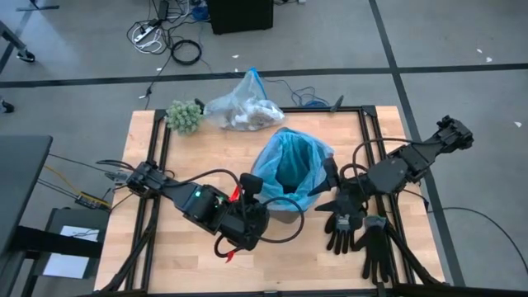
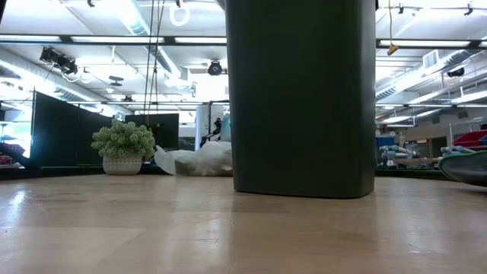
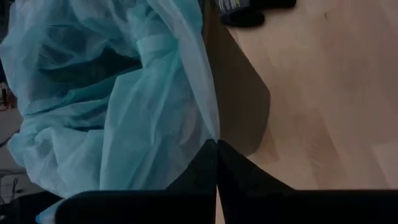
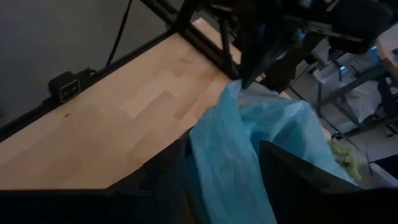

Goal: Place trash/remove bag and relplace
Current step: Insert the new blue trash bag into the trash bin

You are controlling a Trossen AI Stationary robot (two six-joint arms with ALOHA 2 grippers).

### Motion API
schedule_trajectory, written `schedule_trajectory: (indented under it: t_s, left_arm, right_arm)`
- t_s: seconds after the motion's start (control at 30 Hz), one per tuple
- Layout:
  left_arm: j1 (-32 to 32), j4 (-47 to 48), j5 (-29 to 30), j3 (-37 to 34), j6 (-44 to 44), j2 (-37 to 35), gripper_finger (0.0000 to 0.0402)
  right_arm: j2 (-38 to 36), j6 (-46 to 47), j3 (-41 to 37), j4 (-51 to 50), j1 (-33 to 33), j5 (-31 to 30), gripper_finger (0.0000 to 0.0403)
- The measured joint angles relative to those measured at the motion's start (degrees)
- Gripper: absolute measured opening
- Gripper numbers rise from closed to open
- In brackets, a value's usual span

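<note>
Two stages appear complete: a tied grey-white bag point(image 1: 243, 110) with trash lies at the table's point(image 1: 148, 256) far edge, and a light-blue liner point(image 1: 290, 169) drapes the black bin point(image 2: 301, 97). Fitting remains: left gripper point(image 3: 216, 149) pinches the liner's rim, right gripper point(image 4: 224, 158) spread around it.

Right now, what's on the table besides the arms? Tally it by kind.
Black bin lined with a light-blue plastic bag: 1
Grey-white plastic bag of trash: 1
Green fuzzy plant clump: 1
Black gloves: 2
Total: 5
</note>
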State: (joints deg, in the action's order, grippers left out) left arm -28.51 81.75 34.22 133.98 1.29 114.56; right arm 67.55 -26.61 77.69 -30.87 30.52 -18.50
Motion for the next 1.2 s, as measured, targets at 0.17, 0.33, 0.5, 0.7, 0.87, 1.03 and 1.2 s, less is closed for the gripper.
schedule_trajectory:
  t_s: [0.17, 0.33, 0.5, 0.7, 0.87, 1.03, 1.2]
  left_arm:
    - [0.00, -0.85, -0.58, -1.69, 0.05, 0.00, 0.0008]
    - [0.00, -1.62, -0.70, -2.26, -0.01, 0.00, 0.0008]
    - [0.00, -3.03, -0.69, -2.26, -0.07, -0.02, 0.0008]
    - [0.00, -4.60, -1.96, -2.26, -0.67, 0.63, 0.0008]
    - [0.02, -5.22, -2.87, -2.22, -1.22, 1.96, 0.0008]
    - [0.01, -5.28, -3.14, -2.24, -1.56, 3.63, 0.0008]
    - [0.42, -5.98, -2.30, -2.22, -1.92, 4.79, 0.0008]
  right_arm:
    - [0.75, 2.30, 0.00, -1.52, -0.95, -1.36, 0.0150]
    - [1.89, 3.00, 0.00, -3.22, -1.01, -0.81, 0.0080]
    - [2.38, 6.55, 0.00, -4.39, -0.37, 0.73, 0.0011]
    - [2.21, 10.16, 0.00, -6.12, 2.38, 3.50, 0.0003]
    - [2.26, 13.00, 0.00, -8.59, 3.65, 4.38, 0.0001]
    - [2.71, 15.33, -0.35, -13.49, 3.36, 2.93, 0.0000]
    - [2.73, 17.61, -1.20, -15.79, 2.33, 2.66, 0.0000]
